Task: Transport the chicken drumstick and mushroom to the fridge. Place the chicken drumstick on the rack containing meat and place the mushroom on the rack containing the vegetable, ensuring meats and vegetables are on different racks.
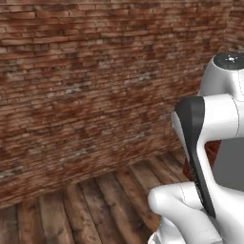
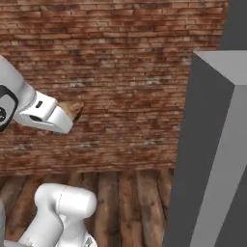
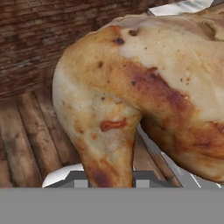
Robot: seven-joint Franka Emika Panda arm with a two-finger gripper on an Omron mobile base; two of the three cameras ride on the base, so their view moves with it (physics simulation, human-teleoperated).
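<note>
**Drumstick carried past the brick wall**

The brick wall [image 2: 111, 72] spans the background above the plank floor [image 1: 95, 205]. The grey fridge [image 2: 212, 159] stands at right. The gripper [image 2: 67, 116] is clenched on the chicken drumstick [image 3: 131, 96], held up in the air.

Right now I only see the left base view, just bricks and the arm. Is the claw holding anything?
Observer: Yes. In the hand view the claw is shut on the drumstick.
Operator: Where's the fridge?
Observer: In the right base view the fridge stands on the right. The claw is apart from it, up in front of the brick wall.
</note>
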